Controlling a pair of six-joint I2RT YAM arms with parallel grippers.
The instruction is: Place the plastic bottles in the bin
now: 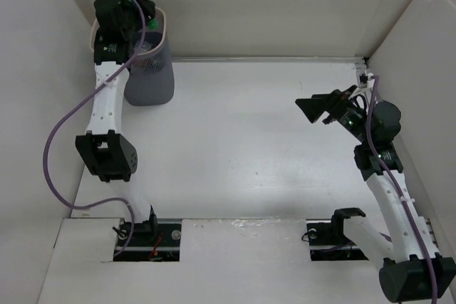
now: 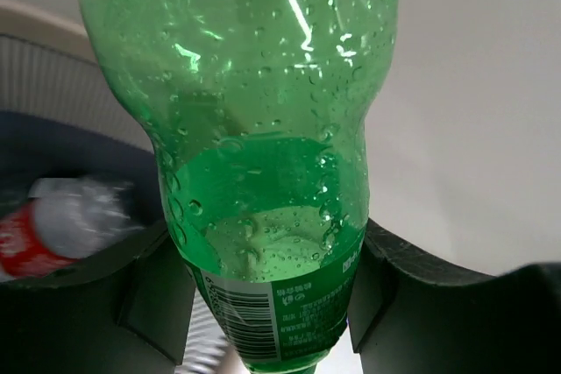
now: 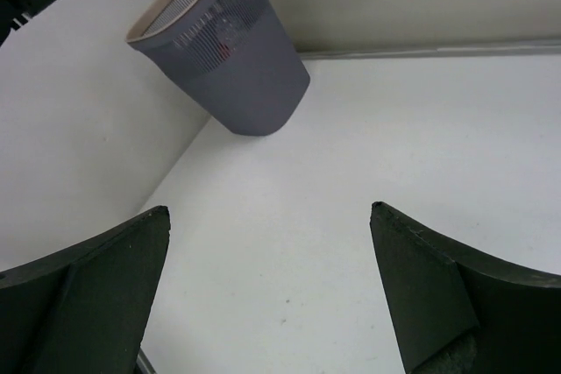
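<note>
Top external: bin [image 1: 151, 82] at 10 o'clock of table [image 1: 249, 140].
Left gripper [image 2: 272, 291]: clamped on green bottle [image 2: 254, 129], above bin's rim.
In bin: red-label bottle [image 2: 53, 227].
Right gripper [image 3: 270, 216]: jaws wide apart, empty, 3 o'clock.

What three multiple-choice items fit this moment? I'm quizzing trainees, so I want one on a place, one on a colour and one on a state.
1. Where does the bin stand?
A. At the far left corner of the table
B. At the table's centre
C. By the right arm's base

2. What colour is the bottle in the left gripper?
A. Clear
B. Green
C. Blue

3. How is the right gripper?
A. Shut on a bottle
B. Open and empty
C. Shut on nothing

Answers:
1 A: the top view shows it close to the far left walls.
2 B: green plastic fills the left wrist view.
3 B: its jaws stand wide apart with only bare table between them.
</note>
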